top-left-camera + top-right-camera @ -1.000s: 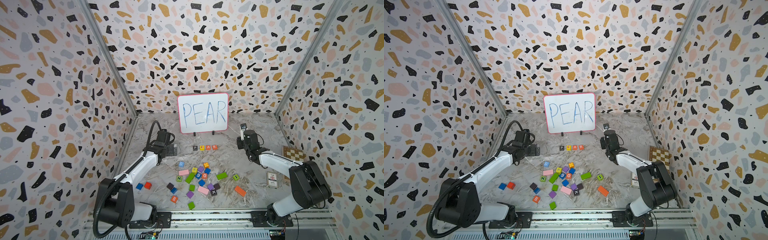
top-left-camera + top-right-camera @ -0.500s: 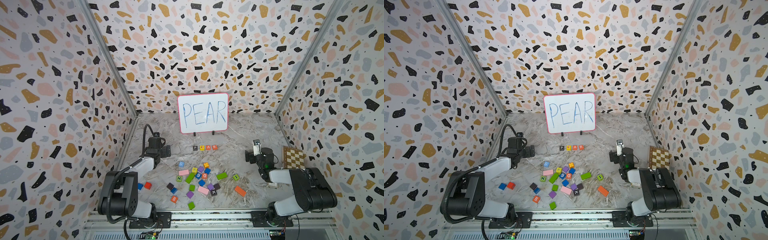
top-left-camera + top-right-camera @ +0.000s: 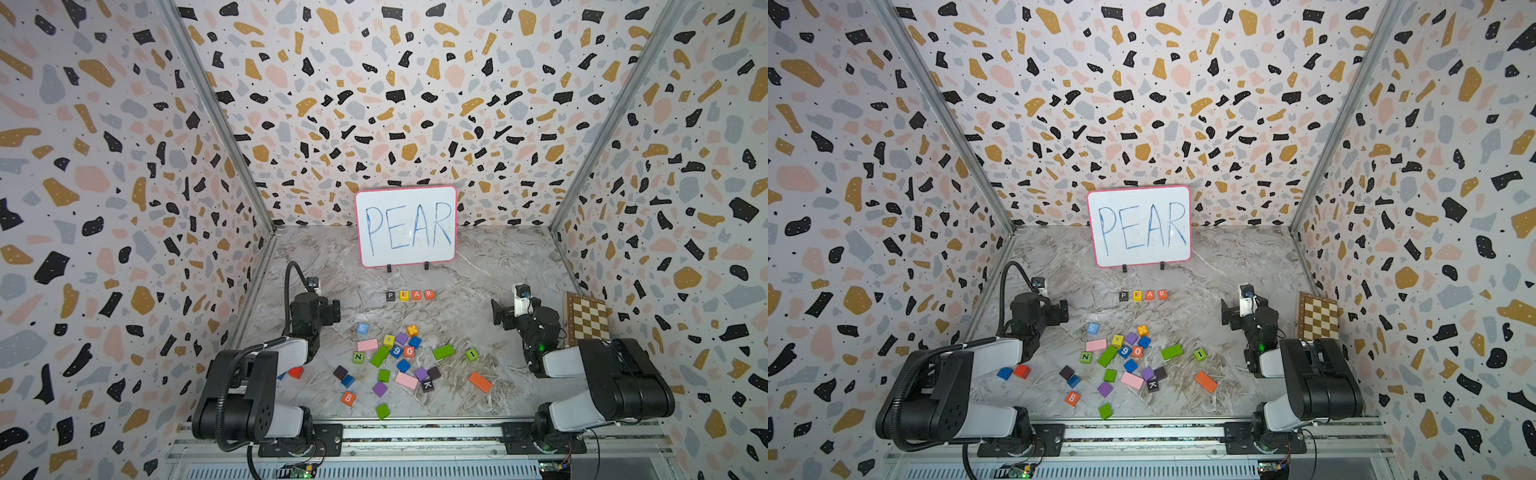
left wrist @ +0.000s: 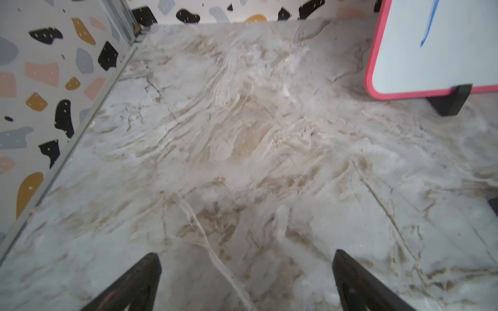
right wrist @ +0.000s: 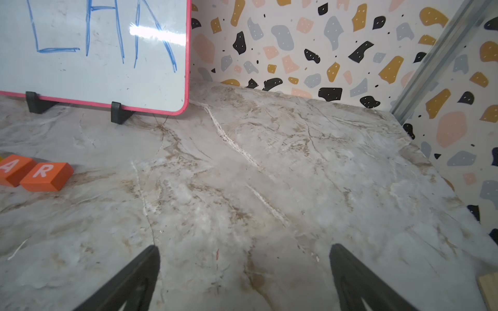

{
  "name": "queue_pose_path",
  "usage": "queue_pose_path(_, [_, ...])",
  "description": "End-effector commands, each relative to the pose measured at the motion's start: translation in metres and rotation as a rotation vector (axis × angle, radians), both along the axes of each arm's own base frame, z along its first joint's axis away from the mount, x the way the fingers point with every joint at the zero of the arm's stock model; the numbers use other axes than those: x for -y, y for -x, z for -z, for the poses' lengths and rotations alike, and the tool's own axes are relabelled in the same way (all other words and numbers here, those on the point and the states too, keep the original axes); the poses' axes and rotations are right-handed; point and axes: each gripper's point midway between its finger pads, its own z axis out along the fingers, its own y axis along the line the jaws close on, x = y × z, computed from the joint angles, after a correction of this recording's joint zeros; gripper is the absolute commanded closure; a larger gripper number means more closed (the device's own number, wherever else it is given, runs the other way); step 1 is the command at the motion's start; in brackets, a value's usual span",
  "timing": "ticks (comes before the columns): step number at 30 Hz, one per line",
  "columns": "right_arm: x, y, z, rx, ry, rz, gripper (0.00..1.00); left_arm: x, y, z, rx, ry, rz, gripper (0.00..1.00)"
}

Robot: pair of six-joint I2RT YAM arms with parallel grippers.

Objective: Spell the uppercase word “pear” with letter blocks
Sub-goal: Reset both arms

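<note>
Two arms sit folded back at the near edge of the marbled worktop (image 3: 478,270), one at each side. On the left, the left fingers (image 4: 140,280) are spread wide with nothing between them, over bare worktop. Just beside that arm lie two loose blocks, a blue block (image 3: 1005,373) and a red block (image 3: 1022,371), close together. Further right, in the near middle, I count twenty-four more loose blocks in a scatter. Among them are a green N (image 3: 358,357), an orange B (image 3: 348,398), a dark K (image 3: 427,385), a green I (image 3: 471,354) and two pink bars (image 3: 368,344). One orange bar (image 3: 480,382) lies at the scatter's right edge. Behind the scatter and apart from it, the four letter blocks stand side by side in one straight row. They read from the left: dark P (image 3: 390,296), yellow E (image 3: 404,295), orange A (image 3: 416,295), orange R (image 3: 429,294), each letter facing up. Behind the row one whiteboard (image 3: 407,226) stands on two black feet (image 5: 118,113), with PEAR written on it in blue. To the right, the right fingers (image 5: 355,274) are likewise parted and grip nothing, over bare worktop and well apart from the R. At the far right one chessboard (image 3: 588,318) lies by the wall.
</note>
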Motion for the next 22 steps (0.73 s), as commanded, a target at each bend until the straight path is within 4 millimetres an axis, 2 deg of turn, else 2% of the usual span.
queue_pose_path(1, [0.003, -0.009, -0.019, 0.064, -0.019, 0.028, 0.01, 0.001, -0.010, -0.017, 0.130, 0.000, 0.024, 0.01])
queue_pose_path(8, [0.004, -0.007, -0.022, 0.083, 0.006, 0.070, 0.01, 0.001, -0.010, -0.015, 0.103, 0.003, 0.025, 0.01])
queue_pose_path(15, [0.001, -0.019, -0.011, 0.025, 0.008, 0.051, 0.01, 0.001, -0.008, -0.017, 0.113, 0.004, 0.026, 0.01])
queue_pose_path(22, [0.005, -0.011, -0.017, 0.054, -0.015, 0.046, 0.00, 0.001, -0.005, -0.020, 0.129, 0.003, 0.024, 0.01])
